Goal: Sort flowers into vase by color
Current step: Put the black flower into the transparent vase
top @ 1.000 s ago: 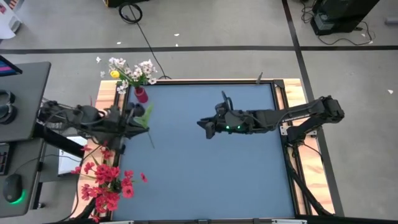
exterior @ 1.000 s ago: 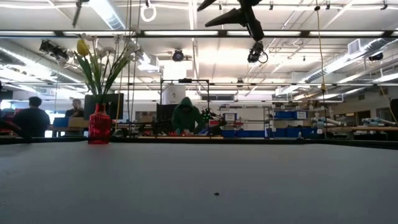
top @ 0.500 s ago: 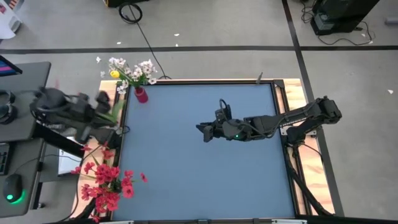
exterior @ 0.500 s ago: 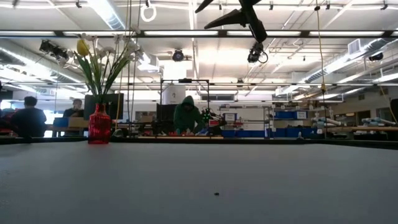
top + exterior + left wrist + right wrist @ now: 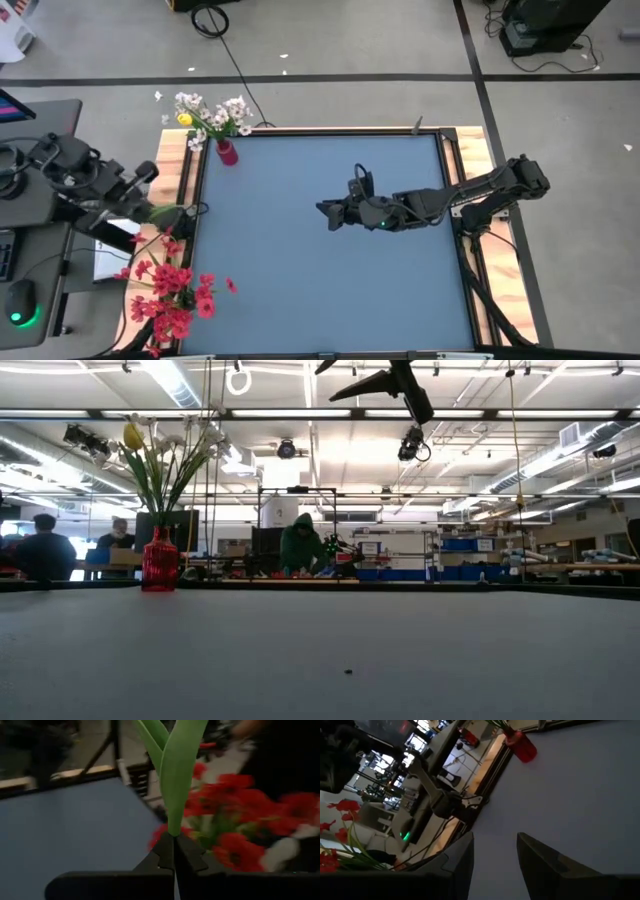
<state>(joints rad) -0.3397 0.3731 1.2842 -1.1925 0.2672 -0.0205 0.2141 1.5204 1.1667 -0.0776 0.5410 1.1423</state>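
Off the table's left edge, the left gripper [image 5: 172, 851] is pinching a green flower stem [image 5: 175, 775] above the red flowers [image 5: 175, 295], apparently carrying it for sorting; the right gripper [image 5: 328, 212] is waiting mid-table, fingers apart, holding nothing.

White and yellow flowers [image 5: 212, 115] stand upright in a small red vase [image 5: 227, 152] at the upper left of the high view, on the table's far left corner; in the low view the same bunch sits at the left, green stems rising from the vase. A bunch of red flowers [image 5: 175, 293] stands upright at the lower left of the high view, over the table's left edge. One green leaf [image 5: 176, 767] stands upright, pinched between the closed fingers of the left gripper [image 5: 173, 851], with red blossoms just behind it.
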